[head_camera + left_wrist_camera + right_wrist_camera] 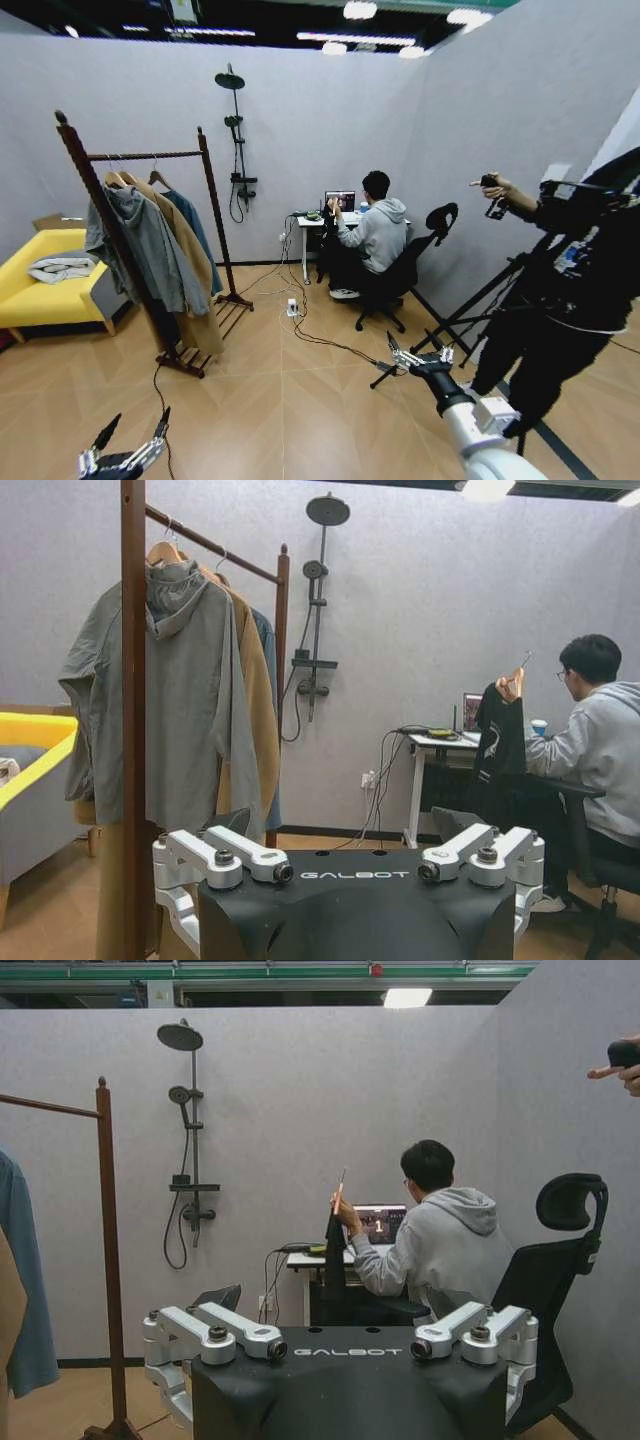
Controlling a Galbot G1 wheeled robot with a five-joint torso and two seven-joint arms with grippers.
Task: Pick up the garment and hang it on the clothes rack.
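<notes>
Grey-walled room: across the floor, a seated person holds up the garment (497, 742) by its hanger at the table (312, 221), well away from both released tools, left tool (133, 440) and right tool (412, 354), so approach squarely, then carry it to the clothes rack (142, 156).

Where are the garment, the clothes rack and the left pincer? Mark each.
garment (497, 742), left wrist view, black cloth below the hanger.
clothes rack (142, 156), head view, horizontal rail.
left pincer (133, 432), head view, between fingertips.

Black garment (497, 742) apparently on a hanger, well apart from clothes rack (95, 190).
</notes>
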